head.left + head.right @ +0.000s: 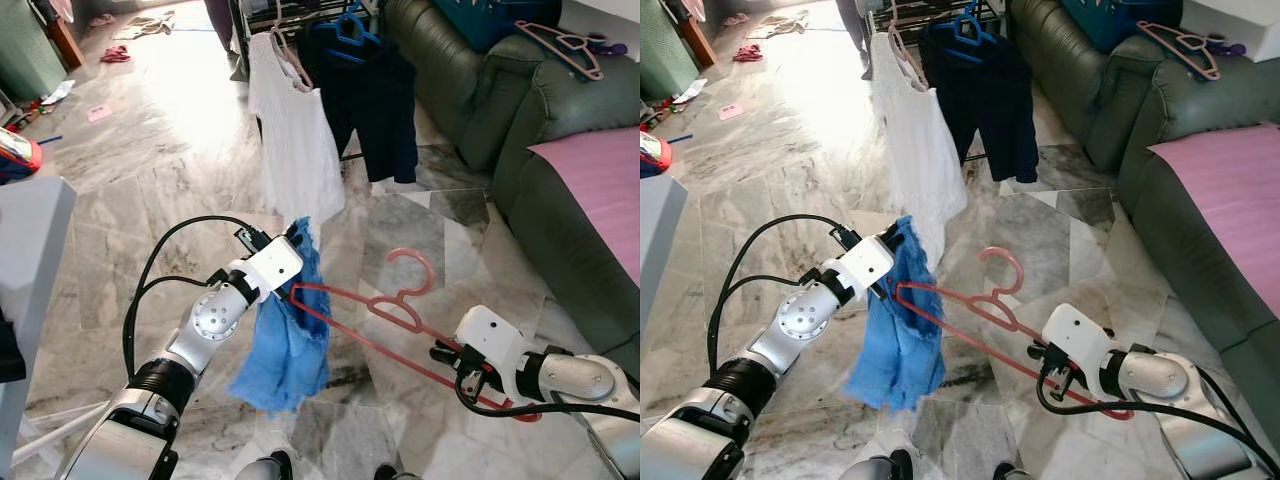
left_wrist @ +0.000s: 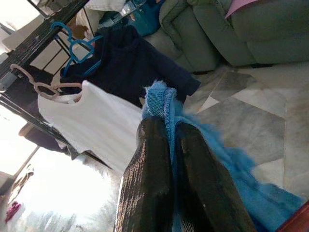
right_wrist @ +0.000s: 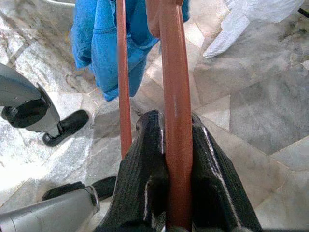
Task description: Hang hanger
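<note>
Left eye view: red hanger (image 1: 390,310) lies mid-frame, lower centre, tilted. Right gripper (image 1: 452,360) clamps its upper arm at lower right. Left gripper (image 1: 296,240) pinches a blue garment (image 1: 285,340) that droops behind the hanger's far end. White shirt (image 1: 295,140) and dark shirt (image 1: 375,110) hang on a rack, upper centre. Green sofa (image 1: 470,90) upper right.

Left wrist view: fingers (image 2: 149,179) closed on blue cloth.

Right wrist view: fingers (image 3: 140,183) closed on red bar.

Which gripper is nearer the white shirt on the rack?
Left. The left gripper, shut on the blue garment, sits just below the white shirt; the right gripper holds the red hanger farther back.
</note>
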{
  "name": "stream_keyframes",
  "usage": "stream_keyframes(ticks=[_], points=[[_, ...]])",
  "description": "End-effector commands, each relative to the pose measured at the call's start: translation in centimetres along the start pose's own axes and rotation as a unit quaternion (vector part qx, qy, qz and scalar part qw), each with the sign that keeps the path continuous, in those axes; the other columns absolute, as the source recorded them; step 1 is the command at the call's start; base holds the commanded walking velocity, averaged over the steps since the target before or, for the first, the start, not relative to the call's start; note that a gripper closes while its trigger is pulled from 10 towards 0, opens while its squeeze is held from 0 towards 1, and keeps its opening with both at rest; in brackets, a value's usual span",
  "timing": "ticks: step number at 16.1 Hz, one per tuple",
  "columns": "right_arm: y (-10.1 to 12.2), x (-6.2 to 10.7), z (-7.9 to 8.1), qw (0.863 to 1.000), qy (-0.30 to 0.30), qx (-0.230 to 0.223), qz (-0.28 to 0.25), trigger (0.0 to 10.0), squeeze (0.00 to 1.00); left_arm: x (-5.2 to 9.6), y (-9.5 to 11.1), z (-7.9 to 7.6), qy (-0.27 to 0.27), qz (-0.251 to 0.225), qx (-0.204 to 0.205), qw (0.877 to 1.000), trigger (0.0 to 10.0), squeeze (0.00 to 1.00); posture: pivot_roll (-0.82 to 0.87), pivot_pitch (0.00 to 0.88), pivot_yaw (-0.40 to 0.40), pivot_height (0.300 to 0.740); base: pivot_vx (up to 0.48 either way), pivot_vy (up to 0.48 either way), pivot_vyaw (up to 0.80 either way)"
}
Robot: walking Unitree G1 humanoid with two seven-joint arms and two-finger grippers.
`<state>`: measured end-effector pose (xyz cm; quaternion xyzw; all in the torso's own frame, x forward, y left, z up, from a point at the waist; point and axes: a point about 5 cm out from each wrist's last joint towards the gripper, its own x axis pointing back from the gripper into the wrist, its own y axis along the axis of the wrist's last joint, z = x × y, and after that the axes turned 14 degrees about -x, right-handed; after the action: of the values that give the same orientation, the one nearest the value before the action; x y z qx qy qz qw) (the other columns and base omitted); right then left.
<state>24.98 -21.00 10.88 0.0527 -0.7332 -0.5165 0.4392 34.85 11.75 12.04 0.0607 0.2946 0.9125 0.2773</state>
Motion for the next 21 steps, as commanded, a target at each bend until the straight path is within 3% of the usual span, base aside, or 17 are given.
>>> stream_keyframes(ticks=[1,9,12,14,21], points=[[1.1,0.4,-0.1,1.0,-0.004,0.019,-0.023,10.0,0.0,0.3,-0.3,-0.2,-0.016,0.0,-0.011,1.0,10.0,0.0,0.02,0.183,0.093,0.74,0.0,0.0,0.0],[3.7,0.9,-0.6,0.995,-0.025,0.037,-0.088,10.0,0.0,1.0,-2.4,-1.2,-0.041,0.079,-0.028,0.996,10.0,0.0,0.01,0.188,0.095,0.74,0.0,0.0,0.0],[3.3,0.1,-1.1,0.995,-0.043,0.027,-0.087,10.0,0.0,0.8,-1.8,-1.3,-0.035,0.059,-0.013,0.998,10.0,0.0,0.01,0.187,0.09,0.74,0.0,0.0,0.0],[2.5,-1.6,-1.1,0.996,-0.052,0.012,-0.078,10.0,0.0,0.2,-0.6,-1.4,-0.032,0.033,0.001,0.999,10.0,0.0,0.01,0.188,0.087,0.74,0.0,0.0,0.0],[1.7,-5.3,-0.9,0.998,-0.023,-0.014,-0.063,10.0,0.0,-0.3,2.6,-1.4,-0.035,-0.051,-0.014,0.998,10.0,0.0,0.04,0.191,0.075,0.74,0.0,0.0,0.0]])
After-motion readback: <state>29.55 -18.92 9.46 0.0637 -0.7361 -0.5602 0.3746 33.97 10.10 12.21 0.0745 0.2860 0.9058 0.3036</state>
